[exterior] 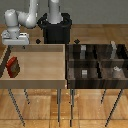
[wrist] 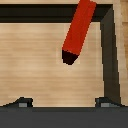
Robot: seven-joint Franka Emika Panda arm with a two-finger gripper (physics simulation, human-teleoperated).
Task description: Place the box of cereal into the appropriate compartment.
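Note:
The box of cereal (exterior: pixel 13 67) is small and red with a darker front face. It stands at the exterior view's left end of the light wooden tray (exterior: pixel 42 62). In the wrist view the box of cereal (wrist: pixel 77 32) shows as a slanted red shape on the tray floor, well ahead of my fingertips (wrist: pixel 22 102). My gripper (exterior: pixel 20 44) hangs open over the tray's far left corner, above and behind the box, holding nothing. The appropriate compartment (exterior: pixel 121 54) is the far right cell of the dark striped bin, and it holds a tall pale-grey block (exterior: pixel 114 48).
The dark four-cell bin (exterior: pixel 97 62) stands right of the tray on its own legs. Its far left cell holds another tall grey block, and its near cells hold low grey shapes (exterior: pixel 85 73). The tray's dark raised rim (wrist: pixel 111 55) runs beside the box. The robot's black base (exterior: pixel 55 27) sits behind.

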